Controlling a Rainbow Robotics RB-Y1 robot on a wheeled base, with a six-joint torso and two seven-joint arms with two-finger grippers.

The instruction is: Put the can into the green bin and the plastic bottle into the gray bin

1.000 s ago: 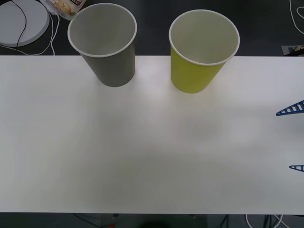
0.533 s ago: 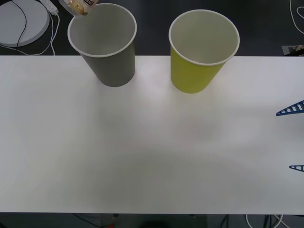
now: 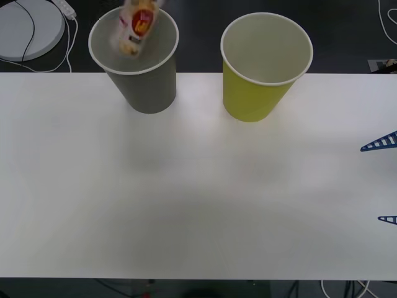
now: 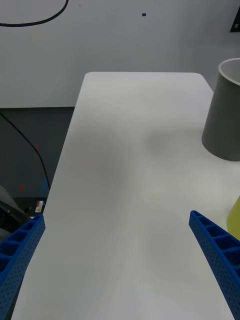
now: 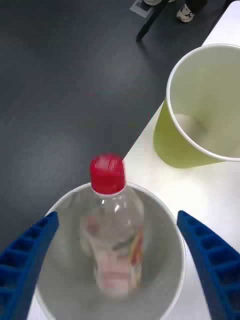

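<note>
The plastic bottle (image 3: 136, 28), clear with a red cap and a red-and-yellow label, hangs tilted and blurred in the mouth of the gray bin (image 3: 149, 87). No finger touches it. In the left wrist view the plastic bottle (image 5: 112, 240) stands cap-up inside the gray bin (image 5: 167, 212), and my left gripper (image 5: 116, 216) is open above the rim, one finger on each side. The green bin (image 3: 254, 99) stands to the right of the gray one, also seen as the green bin (image 5: 180, 145). My right gripper (image 3: 372, 184) rests open at the table's right edge. The can is out of view.
Both bins stand at the far edge of the white table (image 3: 186, 198), with dark floor beyond. A round white disc (image 3: 25, 28) with cables lies on the floor at the back left. From the right wrist, the gray bin (image 4: 225, 115) stands far across the table.
The bottle has moved from the back left edge of the view over the gray bin's rim and down into its mouth. The right gripper has not moved.
</note>
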